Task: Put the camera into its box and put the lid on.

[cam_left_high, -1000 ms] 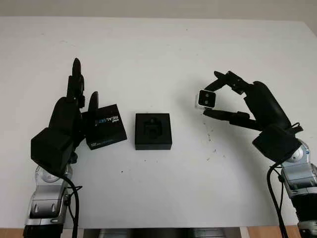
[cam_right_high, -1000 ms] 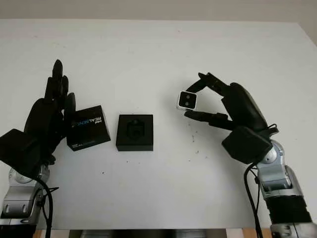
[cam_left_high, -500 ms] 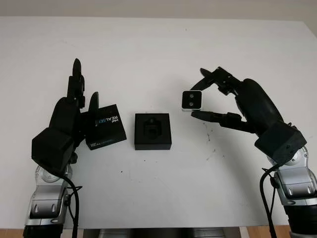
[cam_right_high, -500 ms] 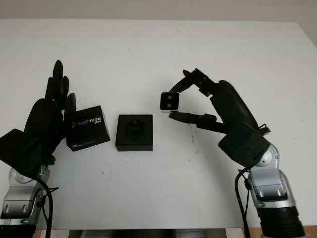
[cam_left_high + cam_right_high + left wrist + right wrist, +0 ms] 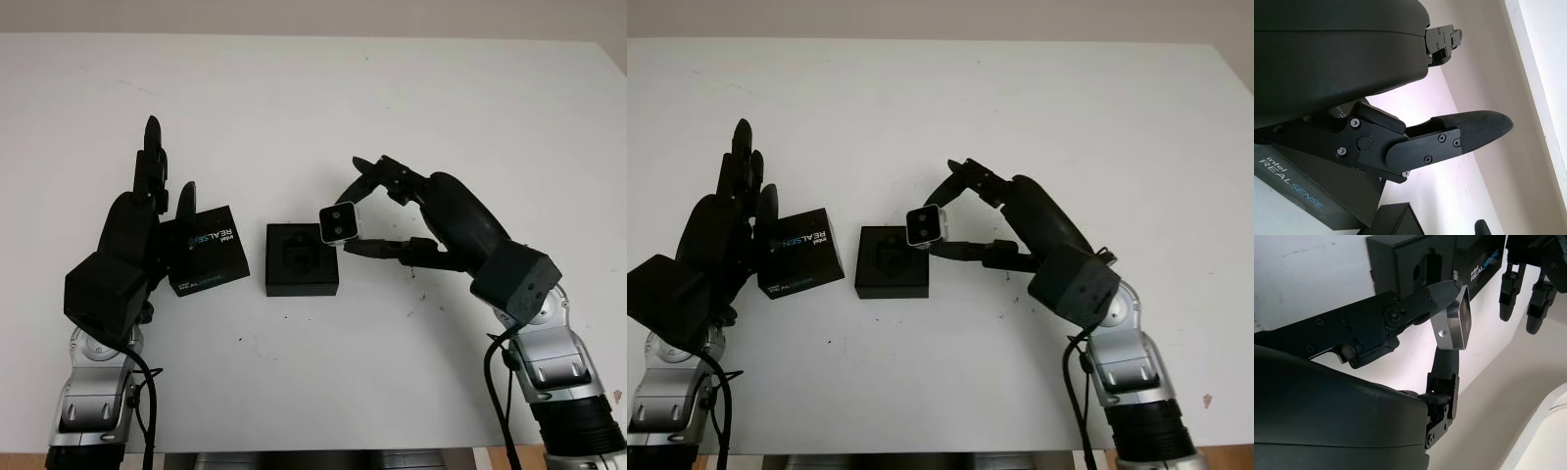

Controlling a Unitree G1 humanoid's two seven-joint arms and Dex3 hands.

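Camera (image 5: 339, 222) held above the box's (image 5: 303, 258) right edge, centre frame.
It is pinched by the right hand (image 5: 377, 211); the left hand (image 5: 147, 211), open, is kept beside the lid (image 5: 208, 250) at left.

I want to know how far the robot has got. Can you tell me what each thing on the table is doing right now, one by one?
Camera: held in the air by the right hand, at the box's right edge, not yet inside.
Box: open, its hollow empty, flat on the table.
Lid: off the box, on the table to its left.
Right hand: shut on the camera.
Left hand: open, holding nothing, beside the lid.
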